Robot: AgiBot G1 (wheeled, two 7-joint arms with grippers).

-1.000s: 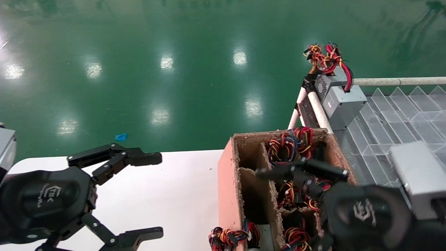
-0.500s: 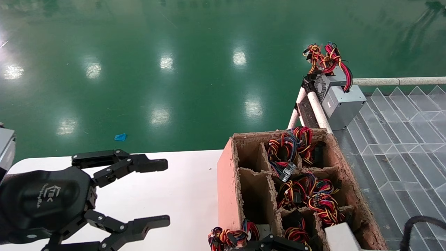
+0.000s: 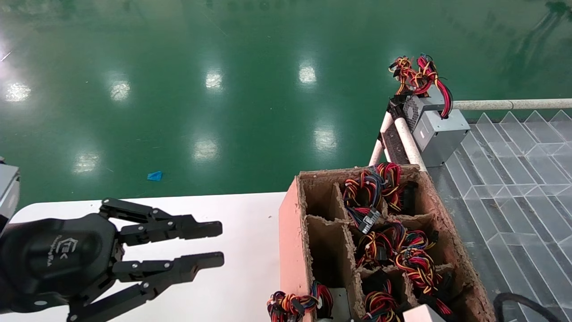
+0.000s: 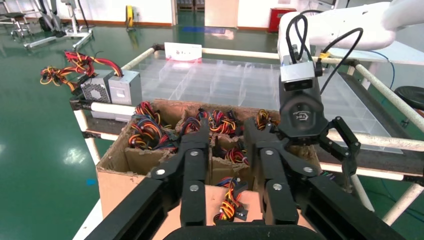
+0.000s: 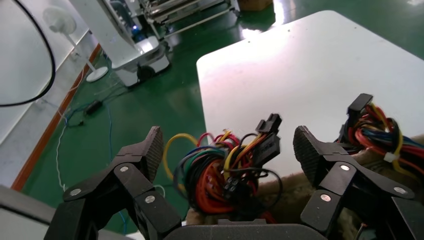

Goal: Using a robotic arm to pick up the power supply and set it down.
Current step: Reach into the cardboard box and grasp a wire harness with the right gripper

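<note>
Several power supplies stand in a divided cardboard carton [image 3: 292, 232], only their wire bundles showing. In the right wrist view my right gripper [image 5: 227, 142] is open, its ribbed pads either side of one bundle of yellow, red, black and orange wires [image 5: 215, 170] without touching it; that power supply's grey body is hidden. The left wrist view shows the right arm's black housing [image 4: 301, 116] low over the carton's far side. In the head view only its grey wrist block [image 3: 420, 315] shows. My left gripper [image 3: 219, 243] hovers over the white table [image 3: 232, 214], holding nothing, fingers a narrow gap apart.
A like grey box with a red cable looped over it [image 3: 438, 132] sits on the rack's corner beyond the carton. A clear divided tray [image 3: 514, 170] fills the rack on the right. A loose wire bundle [image 3: 292, 306] hangs over the middle of the carton's left side. Green floor lies beyond.
My left gripper's fingers have drawn in from wide apart to a narrow gap. The right arm has dropped from above the carton to the head view's bottom edge.
</note>
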